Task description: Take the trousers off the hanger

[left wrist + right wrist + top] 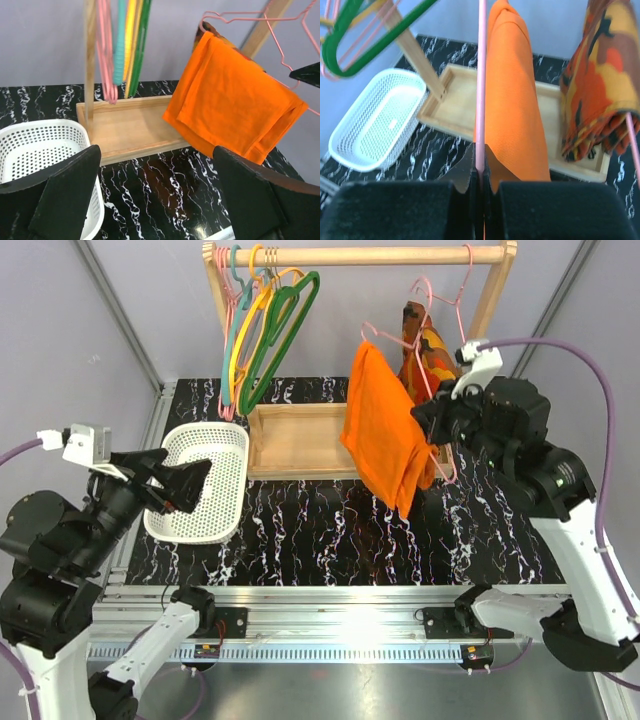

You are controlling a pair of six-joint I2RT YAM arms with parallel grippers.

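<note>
Orange cloth first: the trousers (pixel 385 435) hang folded over the bar of the pink wire hanger (pixel 480 75), above the table (pixel 330 540) midway along its far edge, their lower end dangling well above the marbled top.

- Right gripper (pixel 480 159): jaws closed tight on the thin hanger wire. It comes in from the right edge. Likely purpose: to hold the frame steady in the air so the cloth can be drawn off.
- Hanger looks free of the wooden rail (pixel 380 255), tilted, with the hook end toward the rail. The camouflage garment (pixel 430 355) hangs just behind it, near the far right corner.
- Left gripper (pixel 157 192): jaws wide apart, nothing between them. It sits by the left edge above the white basket (pixel 213 427) and faces the trousers, well apart from them.
- Judgement: the left arm is lined up to reach across and pinch the hanging fold. The basket beneath it looks the probable drop spot.
- Risk: thin wire may twist in the grip when the cloth is tugged.
</note>
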